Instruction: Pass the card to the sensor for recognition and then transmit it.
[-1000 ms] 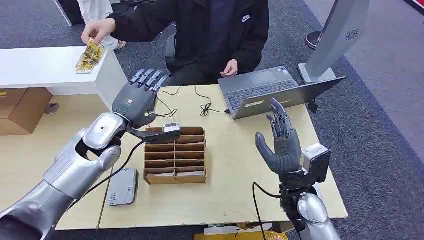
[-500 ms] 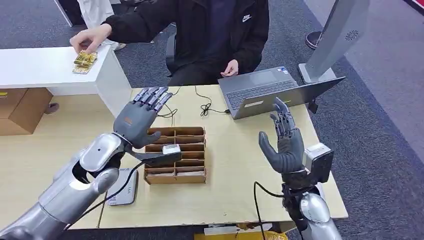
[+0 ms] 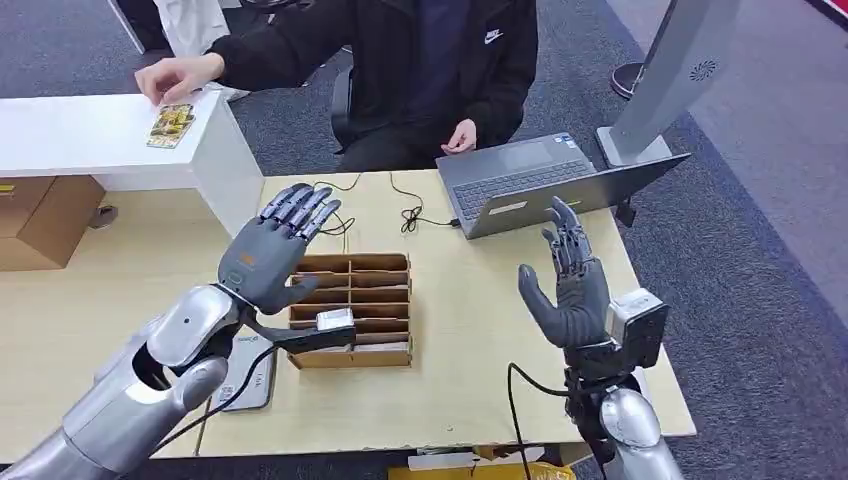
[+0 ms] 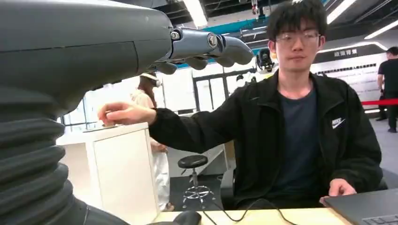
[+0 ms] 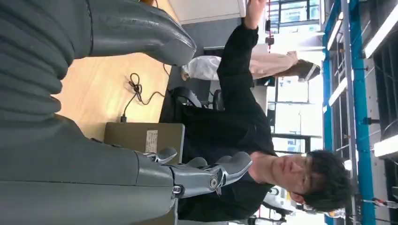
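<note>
Hovering above the cardboard organizer [image 3: 350, 310], the left hand [image 3: 268, 250] was released, fingers spread; the right hand [image 3: 568, 290] likewise, upright; the card [image 3: 171, 124] lay well beyond the left hand under a person's hand [image 3: 178, 76].

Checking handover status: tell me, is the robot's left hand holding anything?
No, empty: the left hand has fingers spread; the card lies on the white counter.
</note>
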